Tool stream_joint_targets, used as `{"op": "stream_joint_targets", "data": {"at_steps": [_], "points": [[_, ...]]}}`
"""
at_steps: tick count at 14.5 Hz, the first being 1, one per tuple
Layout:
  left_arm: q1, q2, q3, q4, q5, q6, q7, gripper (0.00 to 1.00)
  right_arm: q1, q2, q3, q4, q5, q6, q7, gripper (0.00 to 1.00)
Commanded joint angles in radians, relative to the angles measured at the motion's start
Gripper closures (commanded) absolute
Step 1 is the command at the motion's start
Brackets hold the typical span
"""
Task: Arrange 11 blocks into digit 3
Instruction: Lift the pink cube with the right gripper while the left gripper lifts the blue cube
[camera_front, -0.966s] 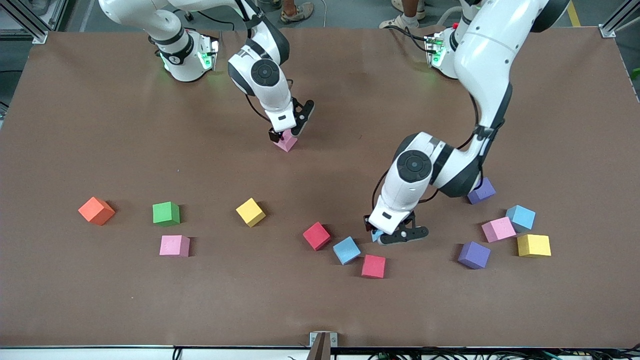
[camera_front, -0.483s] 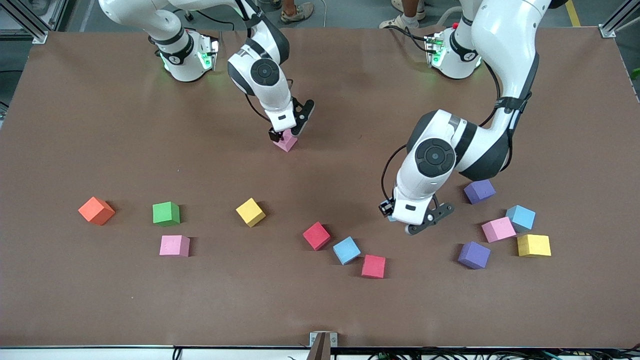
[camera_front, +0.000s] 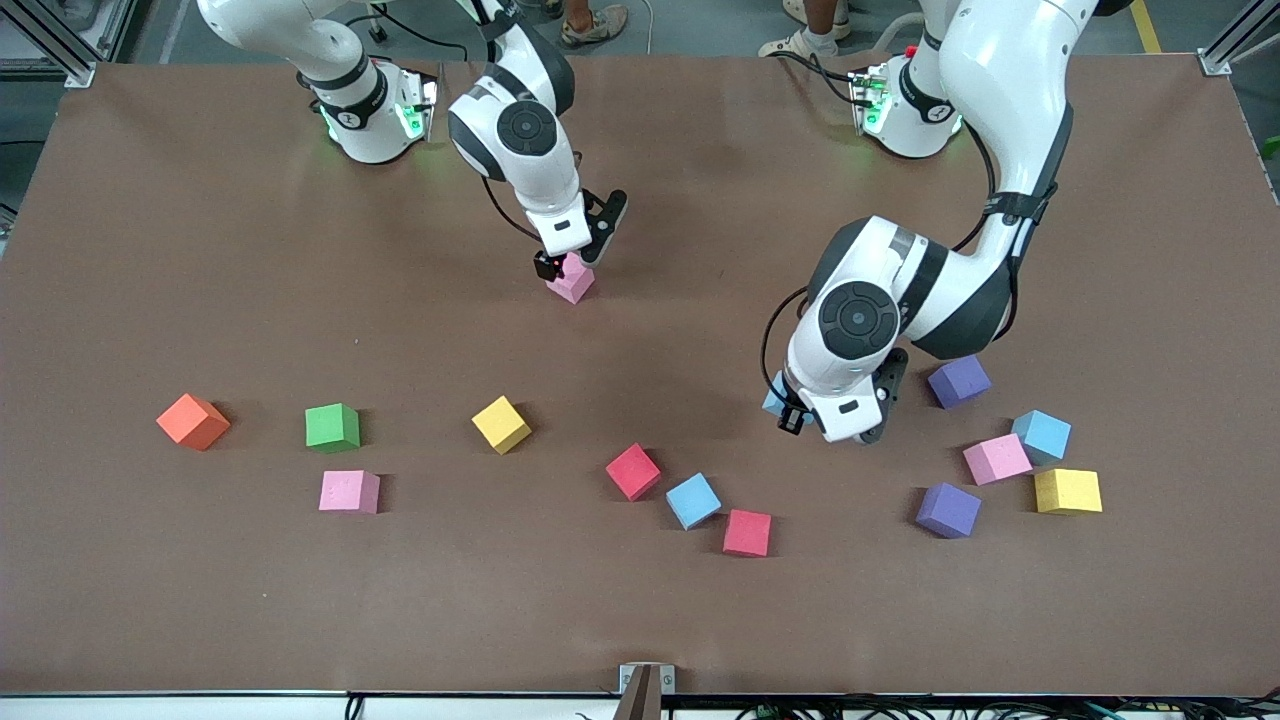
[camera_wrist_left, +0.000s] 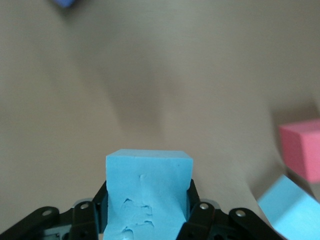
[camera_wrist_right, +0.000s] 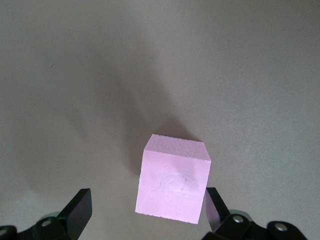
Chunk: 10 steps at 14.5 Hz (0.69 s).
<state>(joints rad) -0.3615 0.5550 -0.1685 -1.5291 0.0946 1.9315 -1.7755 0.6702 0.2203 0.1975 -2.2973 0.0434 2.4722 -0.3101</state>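
My left gripper (camera_front: 782, 406) is shut on a light blue block (camera_front: 773, 395) and holds it in the air over bare table beside a purple block (camera_front: 959, 382). In the left wrist view the block (camera_wrist_left: 149, 170) fills the gap between the left gripper's (camera_wrist_left: 147, 197) jaws. My right gripper (camera_front: 572, 262) hangs open just above a lone pink block (camera_front: 572, 282) resting on the table. In the right wrist view that block (camera_wrist_right: 175, 180) lies between the spread fingers of the right gripper (camera_wrist_right: 146, 204). No digit 3 shows; the blocks lie scattered.
Nearer the camera lie an orange cube (camera_front: 193, 421), green (camera_front: 332, 427), pink (camera_front: 349, 491), yellow (camera_front: 501, 424), red (camera_front: 633, 471), light blue (camera_front: 693, 500) and red (camera_front: 747, 532) blocks. Toward the left arm's end cluster pink (camera_front: 997, 458), blue (camera_front: 1041, 435), purple (camera_front: 948, 510) and yellow (camera_front: 1067, 491) blocks.
My left gripper has lifted the light blue block off the table beside the red and blue blocks and carried it toward the purple block. The right gripper has risen slightly above the pink block.
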Motion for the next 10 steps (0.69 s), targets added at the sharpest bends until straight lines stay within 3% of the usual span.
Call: {"op": "stream_joint_targets", "data": {"at_steps": [1, 10], "points": [[0.003, -0.014, 0.003, -0.006, -0.003, -0.057, -0.100, 0.90, -0.017, 0.013, 0.010, -0.013, -0.040, 0.010, -0.007, 0.00], [-0.007, 0.031, 0.010, -0.005, 0.000, 0.007, -0.241, 0.93, -0.015, 0.076, 0.011, -0.011, -0.034, 0.066, -0.001, 0.00]]}}
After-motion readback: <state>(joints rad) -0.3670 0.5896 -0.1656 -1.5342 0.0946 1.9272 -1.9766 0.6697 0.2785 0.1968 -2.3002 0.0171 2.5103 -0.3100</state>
